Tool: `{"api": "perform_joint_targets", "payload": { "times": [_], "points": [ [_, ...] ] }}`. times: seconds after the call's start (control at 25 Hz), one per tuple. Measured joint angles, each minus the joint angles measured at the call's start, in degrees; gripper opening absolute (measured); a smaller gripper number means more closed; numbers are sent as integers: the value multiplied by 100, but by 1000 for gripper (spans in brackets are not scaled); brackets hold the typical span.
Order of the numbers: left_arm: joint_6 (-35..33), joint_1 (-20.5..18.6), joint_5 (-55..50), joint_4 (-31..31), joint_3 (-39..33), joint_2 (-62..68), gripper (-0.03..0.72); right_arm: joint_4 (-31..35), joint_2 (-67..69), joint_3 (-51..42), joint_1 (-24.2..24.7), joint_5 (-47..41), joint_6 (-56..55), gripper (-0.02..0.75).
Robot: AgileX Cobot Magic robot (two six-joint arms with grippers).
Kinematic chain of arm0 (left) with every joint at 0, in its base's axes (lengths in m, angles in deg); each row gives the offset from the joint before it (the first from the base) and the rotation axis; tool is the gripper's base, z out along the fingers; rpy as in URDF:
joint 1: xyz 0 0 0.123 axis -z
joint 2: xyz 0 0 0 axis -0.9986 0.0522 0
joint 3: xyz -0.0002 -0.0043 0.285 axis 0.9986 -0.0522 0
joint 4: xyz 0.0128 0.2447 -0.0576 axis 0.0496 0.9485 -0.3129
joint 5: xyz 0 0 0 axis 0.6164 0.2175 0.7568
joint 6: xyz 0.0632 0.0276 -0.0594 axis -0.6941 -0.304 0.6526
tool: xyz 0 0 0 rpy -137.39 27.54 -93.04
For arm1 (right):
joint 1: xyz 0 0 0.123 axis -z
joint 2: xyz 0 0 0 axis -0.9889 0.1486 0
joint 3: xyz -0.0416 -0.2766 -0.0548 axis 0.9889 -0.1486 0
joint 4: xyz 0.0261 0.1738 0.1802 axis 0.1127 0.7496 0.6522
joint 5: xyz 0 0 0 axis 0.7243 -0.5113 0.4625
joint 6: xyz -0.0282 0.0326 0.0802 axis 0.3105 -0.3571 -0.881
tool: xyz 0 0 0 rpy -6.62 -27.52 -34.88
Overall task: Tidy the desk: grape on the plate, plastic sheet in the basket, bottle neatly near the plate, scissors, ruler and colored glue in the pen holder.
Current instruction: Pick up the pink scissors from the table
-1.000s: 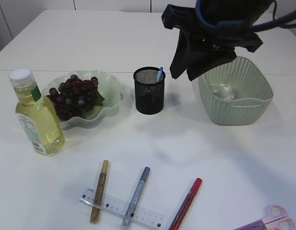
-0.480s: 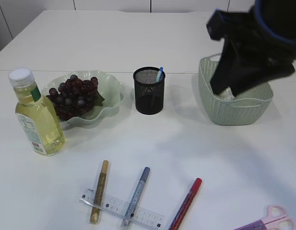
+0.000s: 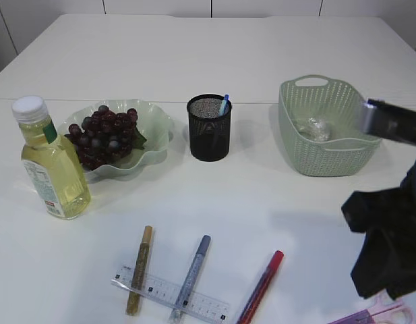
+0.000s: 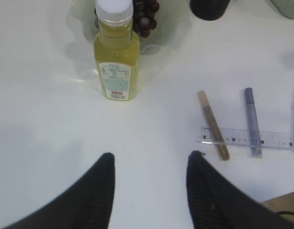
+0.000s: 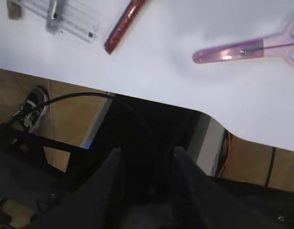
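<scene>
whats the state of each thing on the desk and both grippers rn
bottle: upright, capped, beside the plate
grape: on the plate
pen holder: upright, one blue-tipped item inside
basket: upright, crumpled plastic sheet inside
ruler: flat, on top of the gold and silver glue pens
red glue pen: flat on the desk
scissors: flat, closed
left gripper: open, empty
right gripper: open, empty

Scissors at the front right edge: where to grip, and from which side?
Grip the scissors across the sheathed purple blade, coming straight down. They lie flat on the table, so only the narrow blade fits between the jaws; the pink handle loops are wide and hollow.
</scene>
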Motion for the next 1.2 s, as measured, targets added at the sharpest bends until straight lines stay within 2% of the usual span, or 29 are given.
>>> {"api": "perform_joint_targets", "payload": {
  "times": [0.16, 0.84, 1.0, 1.2],
  "points": [
    [-23, 0, 0, -32, 0, 0, 361, 1, -4, -246, 0, 23, -118, 271],
    [-488, 0, -35, -476, 0, 0, 359, -633, 323, -247, 0, 67, -1004, 271],
    [-532, 0, -56, -504, 0, 0, 354, -663, 567, -247, 0, 108, -1428, 271],
    [-546, 0, -77, -589, 0, 0, 351, -858, 805, -247, 0, 132, -2487, 271]
  ]
}}
